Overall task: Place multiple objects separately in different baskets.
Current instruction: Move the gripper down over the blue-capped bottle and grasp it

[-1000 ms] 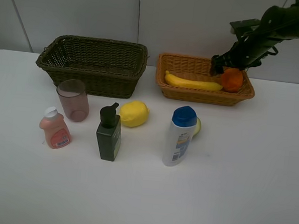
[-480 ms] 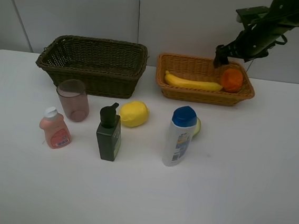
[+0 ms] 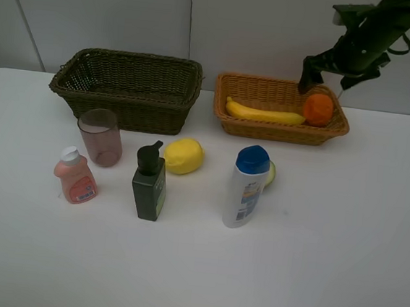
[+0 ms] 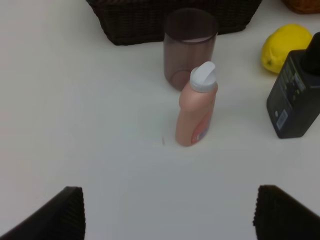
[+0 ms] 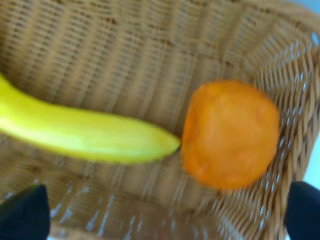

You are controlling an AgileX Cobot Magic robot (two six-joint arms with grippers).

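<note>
Just above the orange (image 3: 318, 108), the right hand (image 3: 323, 75) hangs wide open, empty.

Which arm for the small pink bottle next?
Left. The left gripper, jaws open, faces the small pink bottle; the right gripper hangs over the orange in the light basket, far side.

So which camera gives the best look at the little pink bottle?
The left wrist view: the pink bottle stands close and central, white cap plain. The exterior high view shows it small, near the cup. The right wrist view misses it.
</note>
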